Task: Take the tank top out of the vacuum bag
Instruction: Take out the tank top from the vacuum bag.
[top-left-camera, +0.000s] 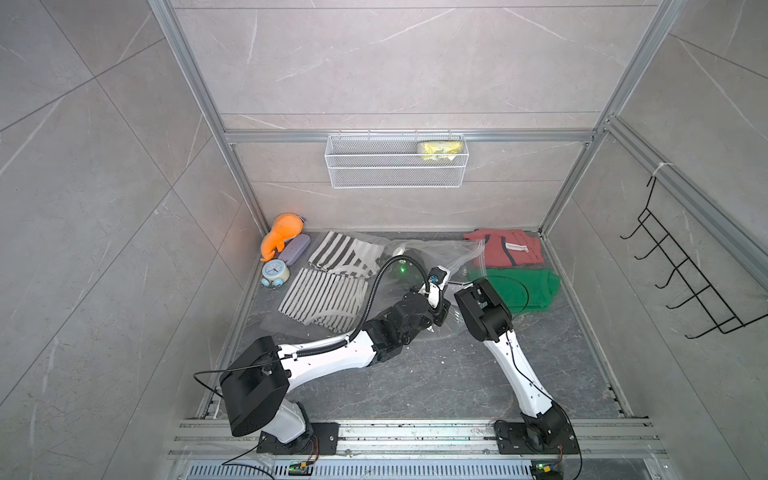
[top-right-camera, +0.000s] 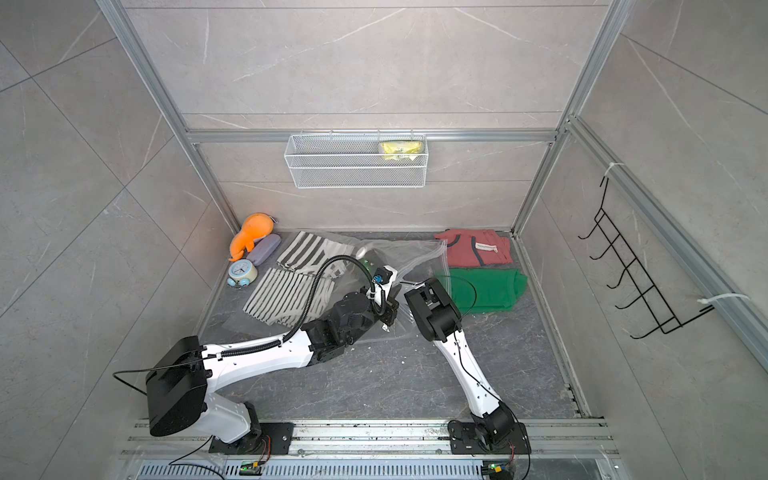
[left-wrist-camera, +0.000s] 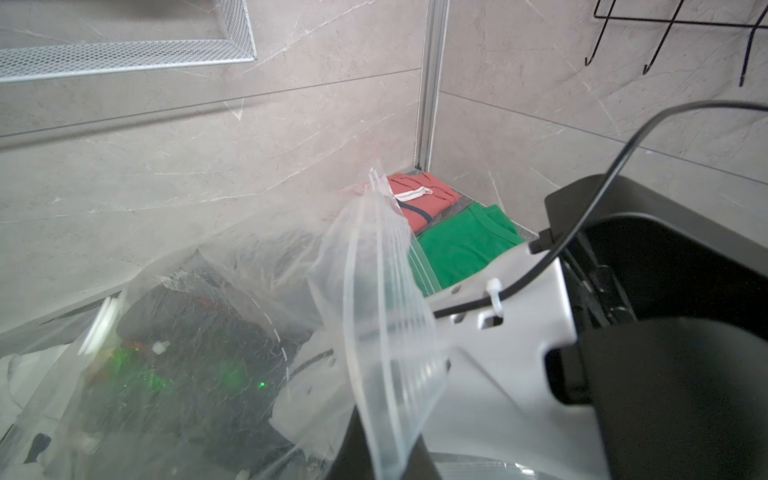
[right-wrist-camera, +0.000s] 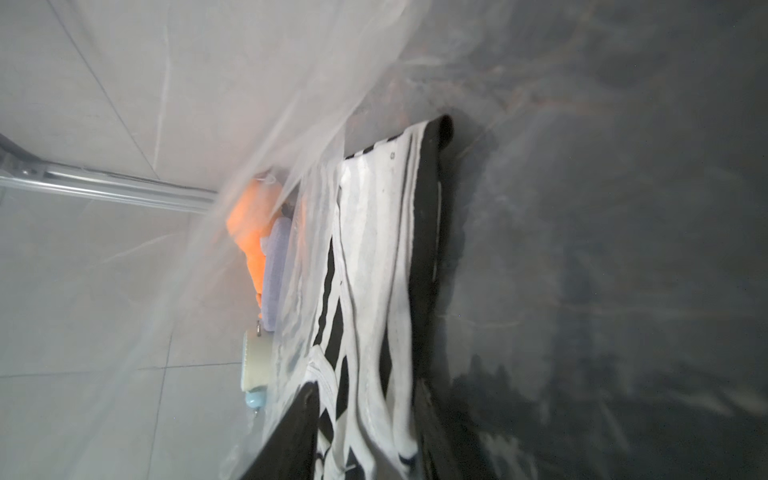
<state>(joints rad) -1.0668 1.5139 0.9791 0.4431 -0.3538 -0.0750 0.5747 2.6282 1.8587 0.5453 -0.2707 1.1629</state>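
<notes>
The clear vacuum bag (top-left-camera: 451, 249) (top-right-camera: 415, 253) lies crumpled mid-floor, its round white valve (left-wrist-camera: 99, 328) near the back. My left gripper (left-wrist-camera: 386, 461) is shut on the bag's zip-seal strip (left-wrist-camera: 374, 291) and holds that edge lifted; in a top view this gripper (top-left-camera: 441, 312) sits above the bag's near side. The right arm (top-left-camera: 482, 307) reaches left into the bag's mouth. Inside the bag, my right gripper (right-wrist-camera: 361, 440) is part open around the black-and-white striped tank top (right-wrist-camera: 374, 249), whose fabric fills the gap between the fingers. Both top views show the tank top (top-left-camera: 343, 253) (top-right-camera: 309, 251) at the back left under the plastic.
A finer-striped garment (top-left-camera: 320, 297) lies beside the tank top. An orange plush toy (top-left-camera: 284, 232), a purple case (top-left-camera: 295, 248) and a small clock (top-left-camera: 275, 272) crowd the left wall. Red (top-left-camera: 505, 247) and green (top-left-camera: 519, 289) garments lie at the right. A mesh basket (top-left-camera: 395, 166) hangs on the back wall.
</notes>
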